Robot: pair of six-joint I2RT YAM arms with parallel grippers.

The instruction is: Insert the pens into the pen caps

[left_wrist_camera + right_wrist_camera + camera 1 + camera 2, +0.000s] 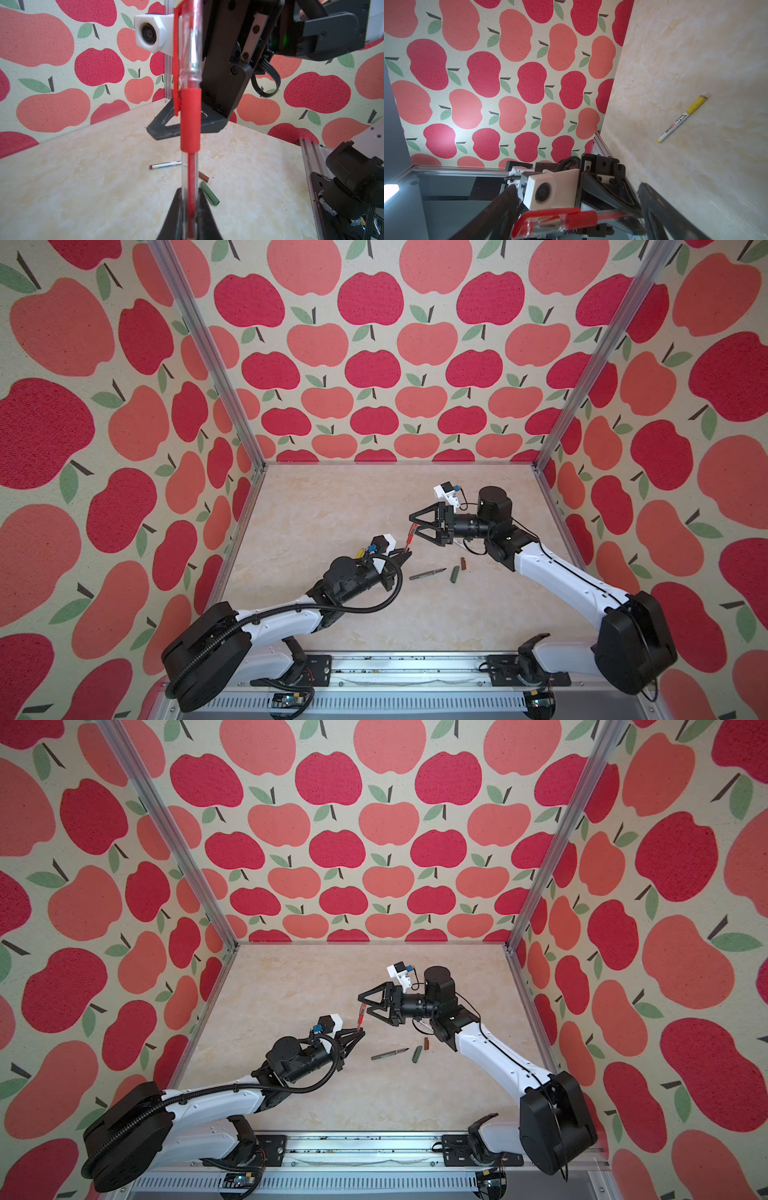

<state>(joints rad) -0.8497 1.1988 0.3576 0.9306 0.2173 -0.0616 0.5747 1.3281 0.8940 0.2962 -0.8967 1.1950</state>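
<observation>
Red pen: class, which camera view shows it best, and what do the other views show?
The left wrist view: the red pen fills the middle, grip sleeve and clipped cap sharp, clamped in the left gripper. The right wrist view catches only its capped end and sleeve. Both top views show it as a tiny red stick.

On the tabletop [332, 497], taking the lying pen [427, 573] as landmark: a cap [455, 574] lies just right of its tip, a second cap [463, 563] farther right and slightly behind, the raised pen [409, 538] left and behind.
</observation>
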